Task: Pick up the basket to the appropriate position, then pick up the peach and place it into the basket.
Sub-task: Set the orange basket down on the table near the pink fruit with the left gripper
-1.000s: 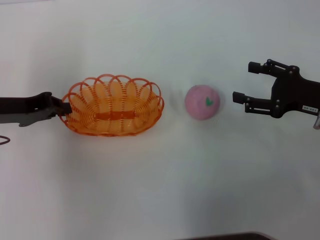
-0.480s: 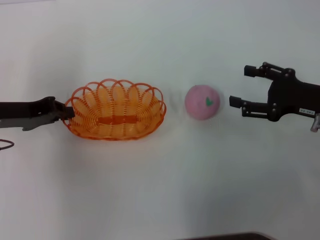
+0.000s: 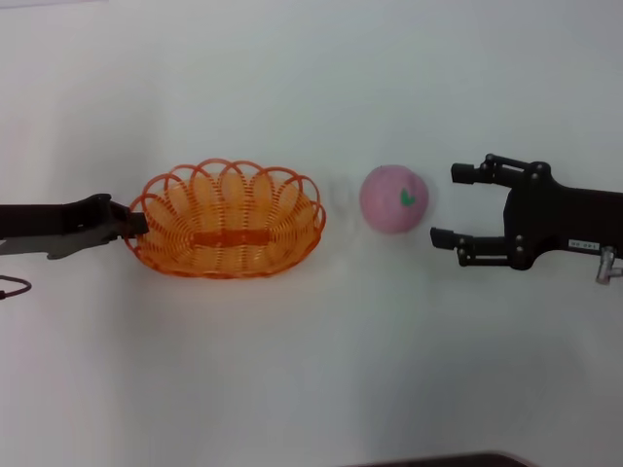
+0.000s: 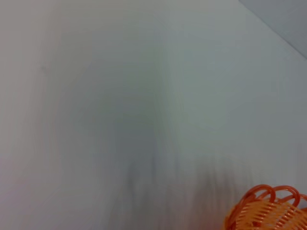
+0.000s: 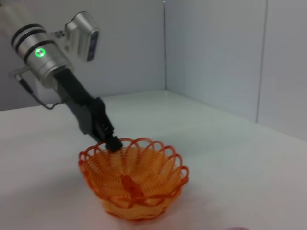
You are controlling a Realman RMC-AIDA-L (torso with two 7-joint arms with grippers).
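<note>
The orange open-weave basket (image 3: pixel 229 236) sits left of centre on the white table. My left gripper (image 3: pixel 133 224) is shut on its left rim. The right wrist view shows the same grip, with the left gripper (image 5: pixel 112 143) pinching the far rim of the basket (image 5: pixel 136 187). A corner of the basket (image 4: pixel 268 213) shows in the left wrist view. The pink peach (image 3: pixel 392 198), with its green leaf mark facing right, lies just right of the basket. My right gripper (image 3: pixel 448 205) is open and level with the peach. Its fingertips are a short gap to the peach's right, not touching it.
The white table (image 3: pixel 311 370) stretches bare all around the two objects. Pale walls (image 5: pixel 216 52) rise behind the table in the right wrist view. A dark edge (image 3: pixel 438 460) shows at the table's near side.
The right gripper has moved left toward the peach and a little nearer to me, still open. The left gripper has shifted the basket slightly right, closer to the peach.
</note>
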